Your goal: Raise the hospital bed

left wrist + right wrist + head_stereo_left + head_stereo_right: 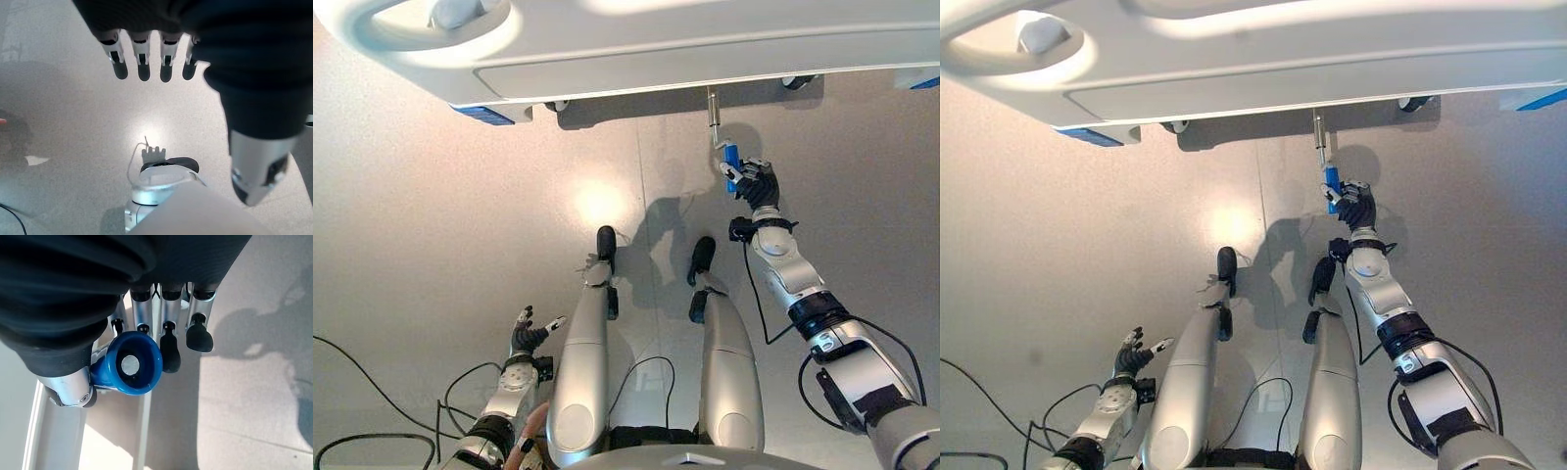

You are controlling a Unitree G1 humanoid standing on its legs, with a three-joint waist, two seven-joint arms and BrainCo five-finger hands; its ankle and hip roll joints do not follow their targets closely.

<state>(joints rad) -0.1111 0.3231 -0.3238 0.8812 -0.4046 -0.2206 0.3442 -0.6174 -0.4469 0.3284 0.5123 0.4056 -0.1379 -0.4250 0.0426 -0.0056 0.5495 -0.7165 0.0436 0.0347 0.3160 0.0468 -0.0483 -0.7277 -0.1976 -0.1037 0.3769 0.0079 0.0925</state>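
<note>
The white hospital bed spans the top of the eye views. A metal crank hangs from under its footboard and ends in a blue handle. My right hand reaches up to that handle, and the right wrist view shows the blue handle end-on, with my fingers curled round it and the thumb against its side. My left hand hangs low at the lower left over the floor, its fingers straight and holding nothing.
Blue corner pads and dark castors show beneath the bed's edge. A seam runs down the pale grey floor below the bed. A person's fingers show at the bottom edge by my left arm.
</note>
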